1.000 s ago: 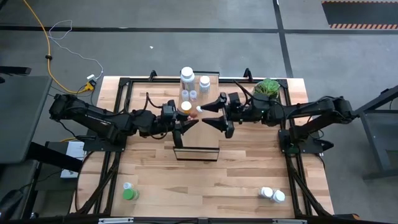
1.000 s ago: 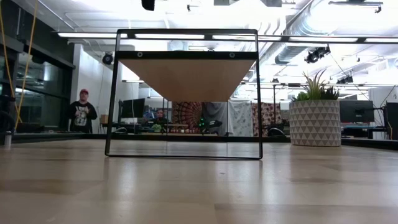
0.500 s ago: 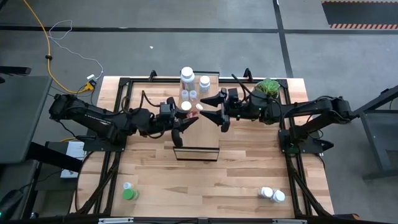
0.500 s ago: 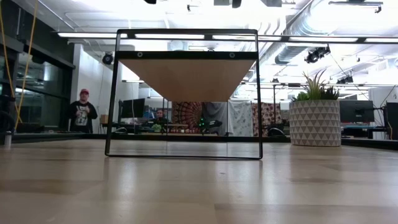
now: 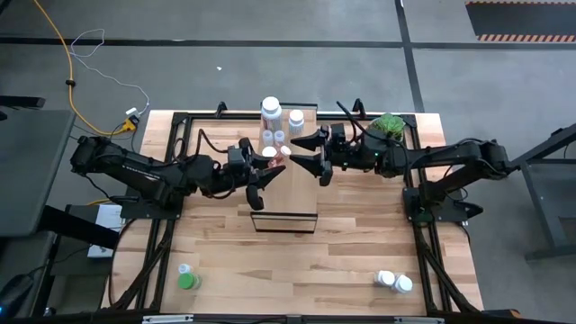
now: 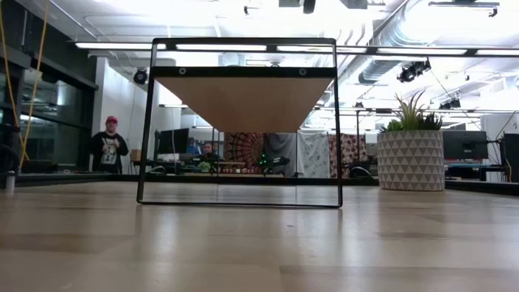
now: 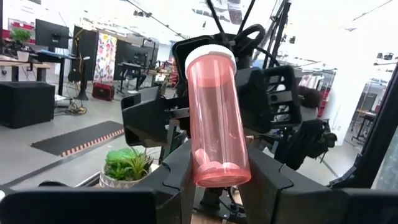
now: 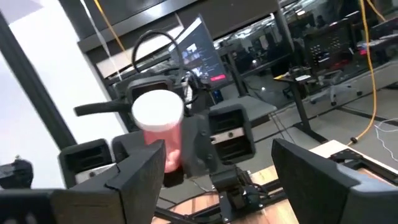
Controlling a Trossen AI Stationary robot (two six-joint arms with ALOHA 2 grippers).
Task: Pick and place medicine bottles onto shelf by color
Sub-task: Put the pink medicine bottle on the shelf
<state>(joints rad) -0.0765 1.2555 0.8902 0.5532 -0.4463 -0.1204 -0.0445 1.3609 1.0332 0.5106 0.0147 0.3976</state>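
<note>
Seen from above: two dark arms meeting over the pale-wood shelf (image 5: 284, 193) at mid-worktop (image 5: 360, 261). Left gripper (image 5: 266, 167) clamped on a translucent pink-red bottle (image 7: 216, 118) with a white cap, jaws pinching the lower body from both sides. Held clear above the shelf, near its far end, apparently to carry it toward a place among bottles of its own colour, or perhaps to offer it to the other arm. Right gripper (image 5: 306, 157) facing it just beside, jaws apart and empty, cap of the pink-red bottle showing between them in the right wrist view, so possibly poised to receive.

Long axis of the bottle near upright in the left wrist view, leaning slightly, white cap at the free end, base down between the jaws with a few pills resting there. True tilt against the worktop hard to judge.

Elsewhere: cluster of white-capped bottles (image 5: 271, 110) standing at the shelf's far end; green bottle (image 5: 186, 280) near the worktop's front left corner; two white bottles (image 5: 394, 282) at front right; potted plant (image 5: 389, 126) at back right.
</note>
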